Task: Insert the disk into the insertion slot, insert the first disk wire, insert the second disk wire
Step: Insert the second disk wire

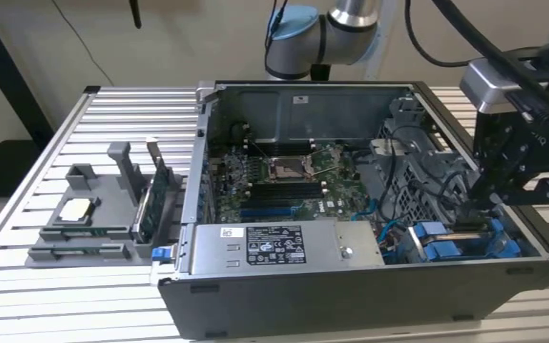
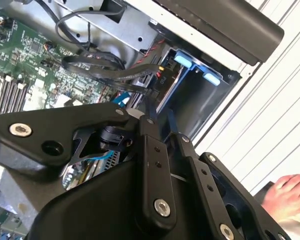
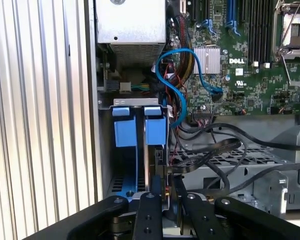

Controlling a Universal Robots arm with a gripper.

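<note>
The disk (image 3: 140, 130), in its bright blue carrier, sits inside the insertion slot (image 3: 102, 150) at the case's front corner, on the exterior view's right (image 1: 442, 243). My gripper (image 3: 167, 182) hangs directly over the disk's connector end. Its fingers (image 3: 152, 200) are close together on the plug of a black flat disk wire (image 3: 210, 150). In the second wrist view the same wire (image 2: 125, 75) runs down to the gripper (image 2: 159, 115) beside the blue carrier (image 2: 190, 62). In the exterior view the gripper (image 1: 475, 214) reaches down into the case.
A grey power supply box (image 1: 274, 246) lies beside the slot, with the motherboard (image 1: 284, 179) behind it. A blue cable (image 3: 175, 75) and loose black cables crowd the bay. A grey parts holder (image 1: 94, 214) stands on the slatted table. A person's hand (image 2: 290, 192) rests outside the case.
</note>
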